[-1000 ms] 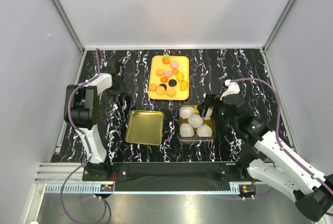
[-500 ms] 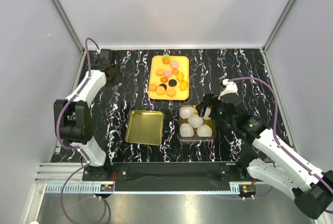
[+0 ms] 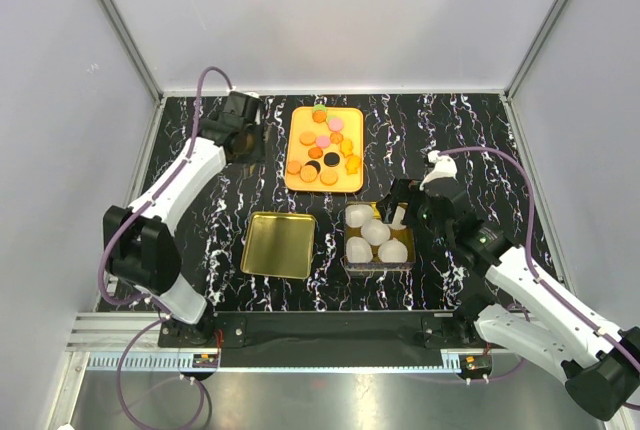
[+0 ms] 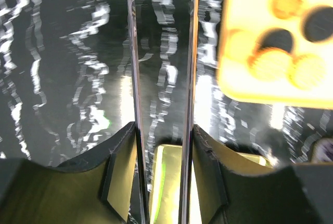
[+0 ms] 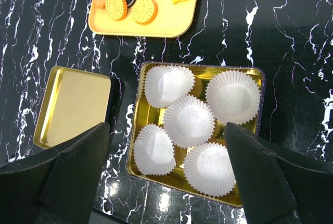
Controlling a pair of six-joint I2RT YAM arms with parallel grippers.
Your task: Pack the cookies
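Right now, your cookies (image 3: 320, 147) all sat on the yellow tray (image 3: 352, 122), which lay toward the far middle of the black marbled table (image 3: 450, 130). They were mostly orange, with a few pink, 2 black and some yellow. They were loosely spread, and the 2 black ones lay close to the tray's near edge among orange ones.

Your left gripper (image 3: 245, 140) hung just beside the tray's left edge, over bare table and touching no cookie. Its wrist view was blurred. It did show the jaws holding a pair of long metal tongs with a strip of table between the tongs' arms, so the gripper stood partly parted.

Off the tray's near right corner, close but not touching, sat a gold tin (image 5: 148, 114). It held 5 white paper cups (image 5: 190, 120): 2 on the side facing the tray, 1 in the middle and 2 on the side away from it. No cookie had reached a cup. Your right gripper (image 5: 166, 130) hovered above that tin, on the tray's near right side. Its jaws were spread wide, 1 on each side of the tin in its own wrist view, gripping nothing.

Off the tray's near left corner, a little apart from it, a gold lid (image 3: 279, 244) lay flat on the table.
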